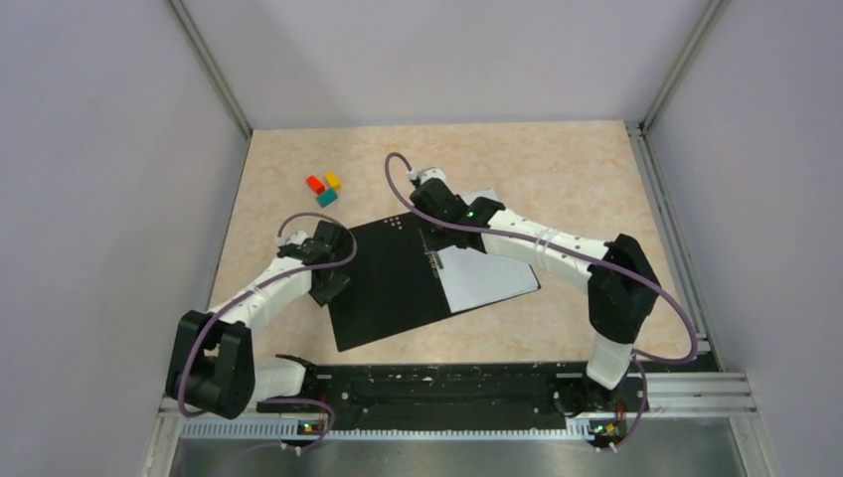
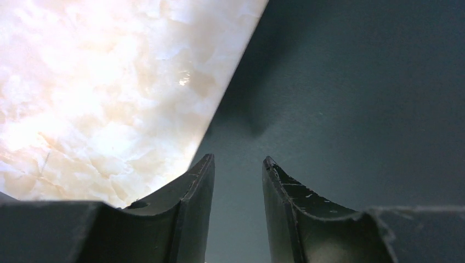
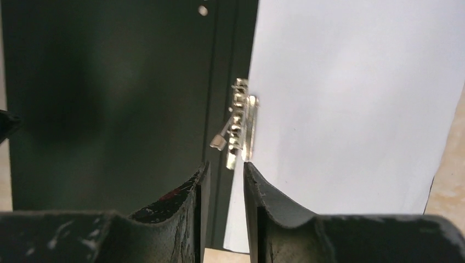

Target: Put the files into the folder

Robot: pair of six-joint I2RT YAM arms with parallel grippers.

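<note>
The folder (image 1: 383,288) lay open and flat near the middle of the bench (image 1: 557,169), black inside up. The files (image 1: 487,278) showed as white paper on its right half, against the spine; whether both sheets were stacked there could not be told from above. Three small coloured blocks (image 1: 323,187) sat close together on the far side. The left end effector (image 1: 331,281) was at the folder's left edge, and the right end effector (image 1: 434,224) was over the spine. In the left wrist view, the left end effector (image 2: 238,161) stood moderately open with nothing between its fingers, low over the black cover just inside its edge. In the right wrist view, the right end effector (image 3: 226,164) showed only a narrow gap and held nothing. Its tips were just short of the metal spine clip (image 3: 238,129), and the paper's edge ran right beside that clip. Whether the paper sat under the clip could not be told. The step looked like securing the sheets at the spine. Doing it well probably meant steadying the left cover so the folder could not slide. It also meant working the clip gently from the spine side, so that the paper's edge was not pushed askew.
</note>
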